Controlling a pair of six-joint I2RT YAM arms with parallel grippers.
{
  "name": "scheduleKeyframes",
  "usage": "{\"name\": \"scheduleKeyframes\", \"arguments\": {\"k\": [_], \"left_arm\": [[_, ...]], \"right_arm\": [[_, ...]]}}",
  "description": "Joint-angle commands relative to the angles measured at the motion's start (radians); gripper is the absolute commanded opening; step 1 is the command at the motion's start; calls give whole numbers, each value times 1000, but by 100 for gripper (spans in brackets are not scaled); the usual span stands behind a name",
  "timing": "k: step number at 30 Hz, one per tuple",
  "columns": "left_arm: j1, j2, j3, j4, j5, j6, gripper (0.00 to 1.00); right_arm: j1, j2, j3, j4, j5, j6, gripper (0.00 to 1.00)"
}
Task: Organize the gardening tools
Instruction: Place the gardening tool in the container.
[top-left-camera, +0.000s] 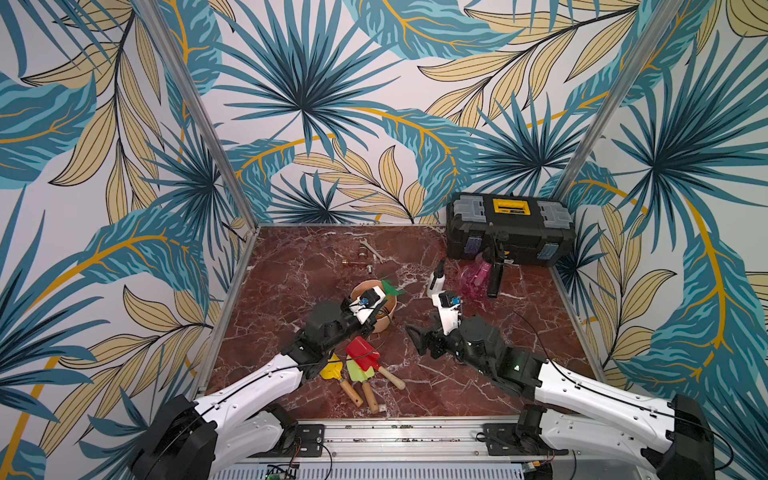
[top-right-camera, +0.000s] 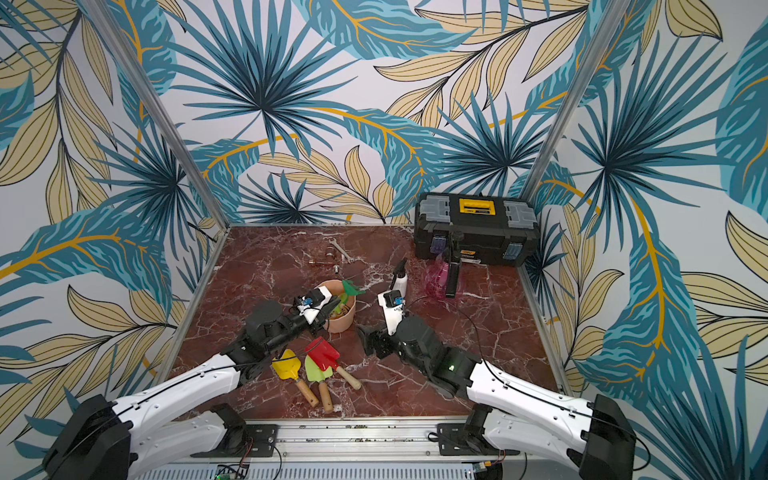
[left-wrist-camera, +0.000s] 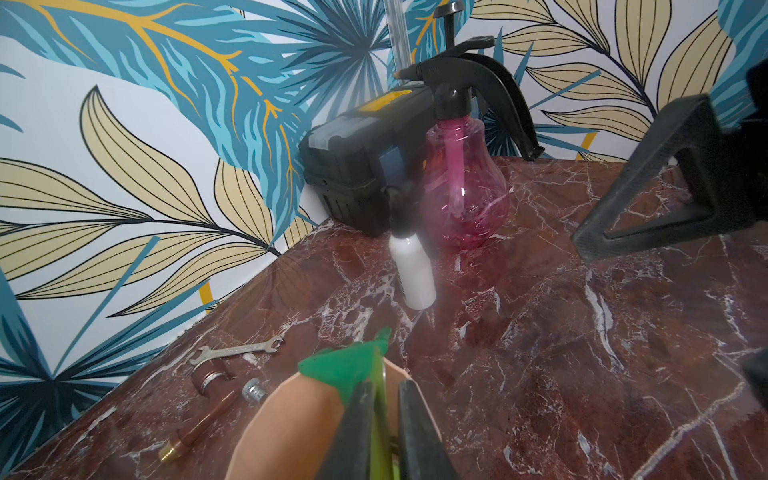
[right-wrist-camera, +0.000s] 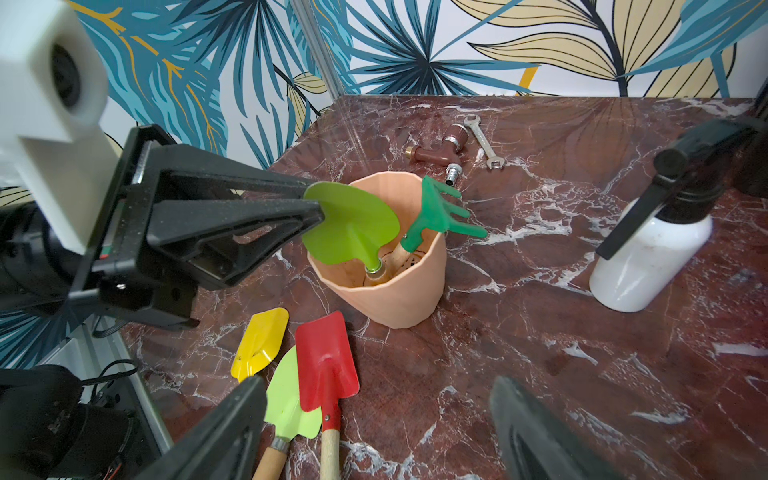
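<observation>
Lime-green round-bladed tool (right-wrist-camera: 353, 224): stands handle-down in the peach pot (right-wrist-camera: 399, 307), blade up, beside the dark-green rake (right-wrist-camera: 436, 212), which leans against the rim. Handle-down storage likely keeps both heads clear above the rim. The left gripper (right-wrist-camera: 313, 201) reaches in from the side with the blade edge between its jaws. The jaws stand narrow, and the left wrist view shows a sliver of gap on one side, so whether the blade is clamped cannot be told. Judged step: release of this tool into the pot.

Three tools lie flat on the table (right-wrist-camera: 540, 374) just beside the pot: yellow shovel (right-wrist-camera: 262, 340), red shovel (right-wrist-camera: 328, 361) and second lime-green shovel (right-wrist-camera: 286, 399), the red blade overlapping the lime-green one. The right gripper (right-wrist-camera: 376, 390) hovers near them, jaws wide and empty, probably staged for the next pick.

The white spray bottle (right-wrist-camera: 648, 266) and pink spray bottle (left-wrist-camera: 465, 195) stand upright farther back, the pink one in front of the toolbox (top-left-camera: 511, 228). The wrench (right-wrist-camera: 484, 141) lies apart near the rear wall.
</observation>
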Motion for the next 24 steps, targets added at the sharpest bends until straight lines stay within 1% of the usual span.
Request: {"name": "scheduleKeyframes", "arguments": {"k": [1, 11, 24], "left_arm": [[-9, 6, 4, 31, 23, -1, 21], [-15, 39, 22, 37, 66, -26, 29], [-32, 61, 76, 28, 100, -54, 34]], "right_arm": [[-4, -20, -20, 4, 27, -17, 90], [-9, -32, -19, -6, 37, -26, 90], [-10, -50, -5, -74, 29, -34, 91]]}}
